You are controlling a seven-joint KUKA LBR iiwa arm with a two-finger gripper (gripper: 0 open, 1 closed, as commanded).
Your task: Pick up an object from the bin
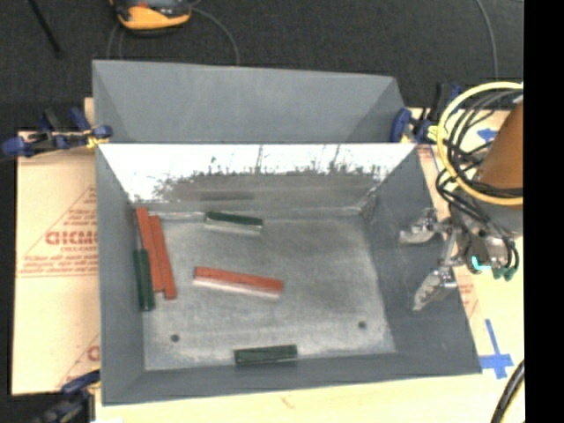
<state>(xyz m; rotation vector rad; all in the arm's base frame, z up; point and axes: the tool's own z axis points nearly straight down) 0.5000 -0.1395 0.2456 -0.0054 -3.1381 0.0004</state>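
Observation:
My gripper [421,264] hangs over the bin's right sloping wall, its two fingers spread wide apart and open, with nothing between them. On the bin floor to its left lies a flat red-orange bar [238,282] with a pale edge, roughly in the middle. A short dark green bar [265,354] rests against the front wall. Another dark green bar [233,222] lies near the back wall. All three are well apart from the fingers.
Along the left wall two orange bars [155,256] and a dark green bar [143,278] lie side by side, lengthwise. The arm with its looped cables stands beyond the bin's right rim.

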